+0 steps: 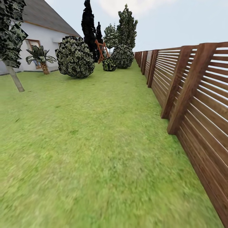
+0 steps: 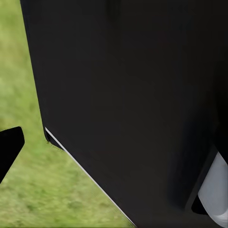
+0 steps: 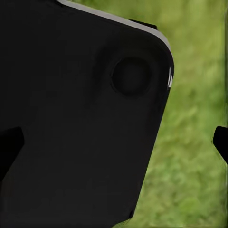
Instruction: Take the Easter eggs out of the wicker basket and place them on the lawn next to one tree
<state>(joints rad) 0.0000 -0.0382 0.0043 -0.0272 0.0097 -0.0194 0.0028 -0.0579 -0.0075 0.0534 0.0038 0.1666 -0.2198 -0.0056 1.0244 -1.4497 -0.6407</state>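
**Robot on open grass beside slatted garden fence**

Blurred green grass with faint yellowish patches fills the near ground of the head view: the lawn (image 1: 88, 152), soft and uneven in texture, running away in a long strip. Along its right edge stands a brown wooden fence (image 1: 196, 104) of horizontal slats braced by thick slanted posts, receding to the far end. At the lawn's far left edge a white-walled house (image 1: 47, 38) with a grey pitched roof rises behind a small palm-like plant (image 1: 40, 57). A rounded, mottled green-and-white bush (image 1: 75, 57) sits on the grass in front of it, with smaller round bushes (image 1: 122, 56) and tall dark conifers (image 1: 88, 25) beyond. A thin, pale, leaning trunk (image 1: 15, 79) under mottled foliage stands at the left edge.

The wrist views add what the head view lacks: close against each camera is a smooth matte-black panel of the robot's body (image 2: 133, 95), rounded at its corner and edged with a thin pale line, with grass behind. In the left wrist view one dark fingertip (image 2: 9, 147) pokes in at the frame edge; in the right wrist view dark fingertips (image 3: 9, 147) show at both sides, set wide apart. Whether the left gripper is spread or closed cannot be told
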